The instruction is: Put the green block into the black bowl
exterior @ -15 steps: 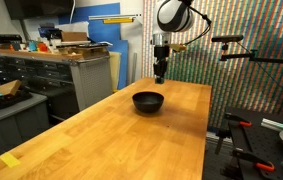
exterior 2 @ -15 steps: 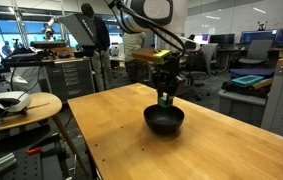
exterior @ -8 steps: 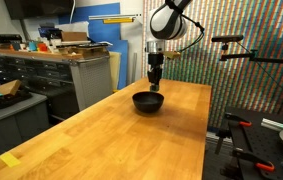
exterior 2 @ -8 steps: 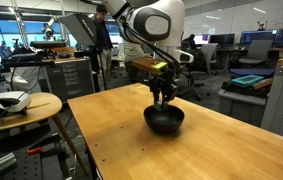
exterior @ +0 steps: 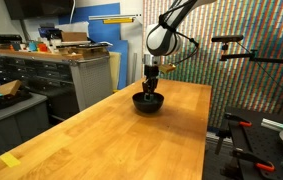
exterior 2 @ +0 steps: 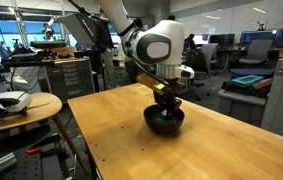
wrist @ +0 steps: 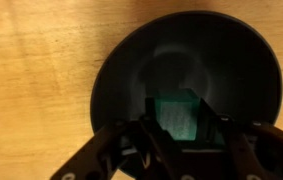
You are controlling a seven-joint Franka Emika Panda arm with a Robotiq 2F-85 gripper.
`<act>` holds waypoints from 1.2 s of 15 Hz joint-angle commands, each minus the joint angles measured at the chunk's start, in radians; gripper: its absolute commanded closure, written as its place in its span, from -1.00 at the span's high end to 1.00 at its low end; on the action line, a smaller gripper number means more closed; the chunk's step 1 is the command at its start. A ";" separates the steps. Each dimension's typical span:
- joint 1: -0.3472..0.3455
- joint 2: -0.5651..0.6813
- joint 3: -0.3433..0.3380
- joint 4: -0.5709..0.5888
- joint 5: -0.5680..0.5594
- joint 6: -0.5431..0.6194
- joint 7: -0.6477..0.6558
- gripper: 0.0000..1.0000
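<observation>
Nearly done, by my reading: the pick and the carry are finished, and only the release and the lift-away remain.

Taking the wrist view from its left side, the bare wood of the desk [wrist: 31,60] gives way to the black bowl [wrist: 113,75], whose glossy hollow fills most of the frame. At the middle of that hollow is the green block [wrist: 184,117], pinched between the two dark fingers [wrist: 133,148] of the gripper [wrist: 184,130]. The jaws are drawn in to the cube's width, one against each side. The tool is therefore clenched on the block, and I can make out nothing else that it touches. Whether the cube rests on the bowl's floor or hangs just above it, the pictures do not tell.

In an exterior view the desk [exterior: 91,140] runs back from its near left corner, and the bowl [exterior: 148,105] stands close to the far edge. The gripper [exterior: 151,90] hangs straight down into it. From another angle in an exterior view, the fingers reach inside the bowl [exterior 2: 165,124]. The cube can be picked out in either exterior view.
</observation>
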 commanded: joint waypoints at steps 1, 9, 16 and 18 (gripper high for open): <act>-0.018 0.070 0.016 0.053 0.027 0.037 0.017 -0.65; -0.026 0.046 0.024 0.040 0.049 0.044 0.058 1.00; -0.001 -0.086 -0.002 -0.009 0.058 0.011 0.140 1.00; 0.015 -0.119 -0.023 -0.028 0.032 0.013 0.178 1.00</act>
